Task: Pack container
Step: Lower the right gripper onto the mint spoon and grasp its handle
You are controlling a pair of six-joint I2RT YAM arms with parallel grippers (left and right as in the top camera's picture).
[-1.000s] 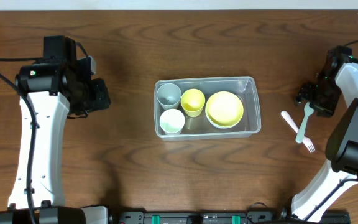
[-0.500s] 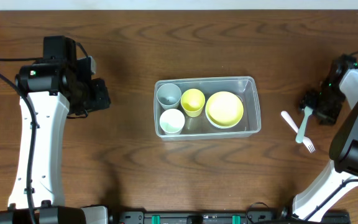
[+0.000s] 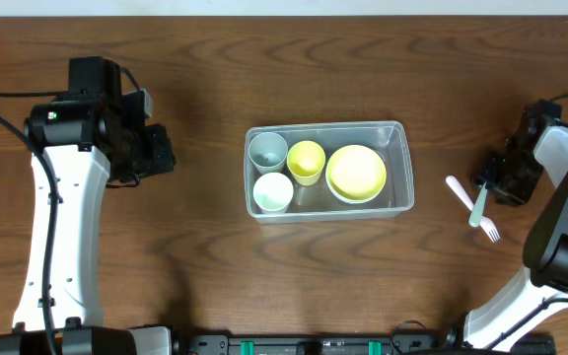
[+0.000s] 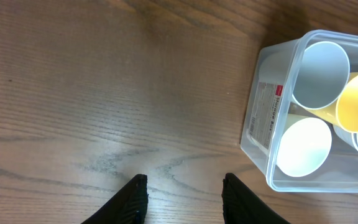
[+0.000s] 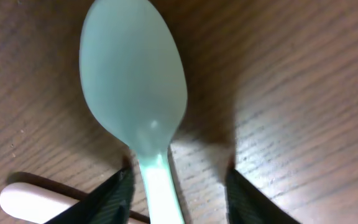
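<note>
Right claw is released, jaws either side of the green spoon neck, nothing pinched yet. The container sits mid-tabletop, well to that claw's left, long axis left-right, and the right arm is nearer the spoon. Left claw is released and empty. Count: 1 container holding 3 cups (grey, yellow, white) and 1 yellow bowl; outside it, 1 spoon and 1 white fork.

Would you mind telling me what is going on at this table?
The right end effector sits over a pale green spoon on the table, jaws open either side of its handle, not gripping yet. The container already holds three cups and a yellow bowl. The left end effector hovers open and empty, away from it.
</note>
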